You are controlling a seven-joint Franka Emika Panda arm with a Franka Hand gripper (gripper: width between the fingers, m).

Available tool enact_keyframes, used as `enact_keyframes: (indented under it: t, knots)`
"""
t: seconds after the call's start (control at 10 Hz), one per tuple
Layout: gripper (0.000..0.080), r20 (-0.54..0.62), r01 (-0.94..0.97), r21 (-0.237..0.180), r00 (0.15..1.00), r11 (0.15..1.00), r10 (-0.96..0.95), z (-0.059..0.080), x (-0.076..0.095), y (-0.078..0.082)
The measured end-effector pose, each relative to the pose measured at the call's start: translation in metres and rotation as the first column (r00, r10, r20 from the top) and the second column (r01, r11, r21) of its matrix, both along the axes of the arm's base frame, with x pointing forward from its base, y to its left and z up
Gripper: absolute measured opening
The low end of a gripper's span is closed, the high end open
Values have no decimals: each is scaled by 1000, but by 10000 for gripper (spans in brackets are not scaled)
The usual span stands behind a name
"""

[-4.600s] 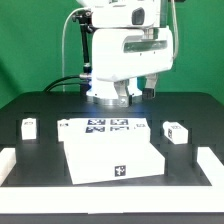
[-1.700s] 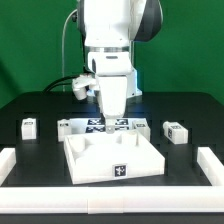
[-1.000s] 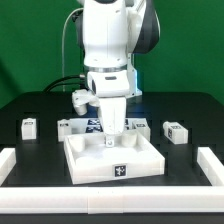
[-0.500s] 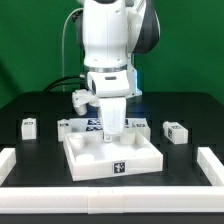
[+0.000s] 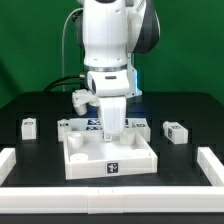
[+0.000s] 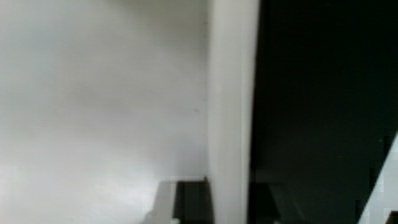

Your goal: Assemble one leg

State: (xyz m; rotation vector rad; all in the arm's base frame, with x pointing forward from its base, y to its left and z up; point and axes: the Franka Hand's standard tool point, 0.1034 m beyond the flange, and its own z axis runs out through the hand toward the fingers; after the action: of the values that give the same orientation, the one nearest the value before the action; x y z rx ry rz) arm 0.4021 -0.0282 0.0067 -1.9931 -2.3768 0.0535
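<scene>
Pincer (image 5: 112,131) is down low, right at the back edge of the panel (image 5: 110,158). It's pinching that edge, though that's hard to see. The tips are too small in the exterior view. The wrist view is just white blur next to black, w/ a thin white strip between.

What changed: a few secs ago the arm was up high & the panel lay flat in front of it. Then the arm came down to the back edge. In the last sec the panel slid a bit to the exterior view's left, & its front tag (image 5: 112,167) went that way too. So I think the robot is nudging the panel into place to get it ready. No leg is in yet, so the job is prob. near its start.

One leg (image 5: 29,127) sits on the table (image 5: 190,105) at the exterior view's left, & a 2nd leg (image 5: 176,132) at the right. Both are well apart from the pincer.

Hard to see: the marker board (image 5: 95,124) is partly hidden behind arm & panel. A small white bit (image 5: 64,127) beside it might be one more leg, can't tell.
</scene>
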Motion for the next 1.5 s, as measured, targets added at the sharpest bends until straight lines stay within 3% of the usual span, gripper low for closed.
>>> enact_keyframes:
  t: [0.3, 0.7, 0.9, 1.2, 1.5]
  knots:
    - [60, 0, 0, 0, 1000, 1000, 0, 0, 1, 0]
    - [60, 22, 74, -4, 997, 997, -74, 0, 38, 2]
    - [60, 30, 210, -5, 977, 978, -210, 0, 39, 19]
    - [60, 24, 211, 6, 977, 978, -211, 0, 40, 53]
    - [60, 22, 146, 32, 989, 989, -147, 0, 59, 87]
